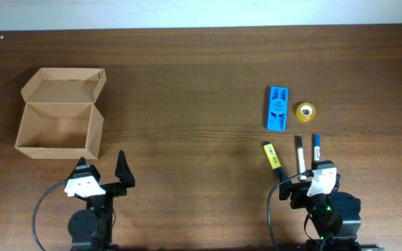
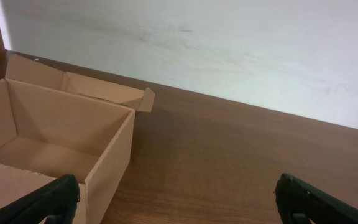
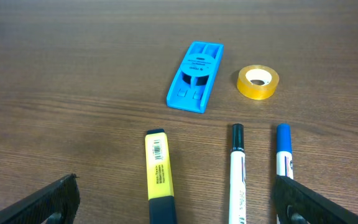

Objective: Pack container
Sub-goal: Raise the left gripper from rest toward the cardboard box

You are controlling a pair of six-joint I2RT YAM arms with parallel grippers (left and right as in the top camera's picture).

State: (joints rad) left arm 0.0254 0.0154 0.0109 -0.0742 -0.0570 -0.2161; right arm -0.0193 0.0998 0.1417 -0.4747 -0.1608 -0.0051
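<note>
The tan cardboard container (image 1: 60, 113) stands open at the left of the table, lid flap folded back; the left wrist view shows its bare inside (image 2: 48, 140). My left gripper (image 1: 103, 172) is open and empty just in front of the container's near right corner. My right gripper (image 1: 311, 180) is open and empty at the near ends of three pens: a yellow highlighter (image 1: 271, 155) (image 3: 159, 175), a black-capped white marker (image 1: 300, 153) (image 3: 237, 171) and a blue-capped marker (image 1: 316, 147) (image 3: 284, 155).
A blue flat case (image 1: 278, 108) (image 3: 195, 76) and a yellow tape roll (image 1: 305, 110) (image 3: 258, 81) lie beyond the pens. The brown wooden table (image 1: 187, 125) ends at a white wall at the back.
</note>
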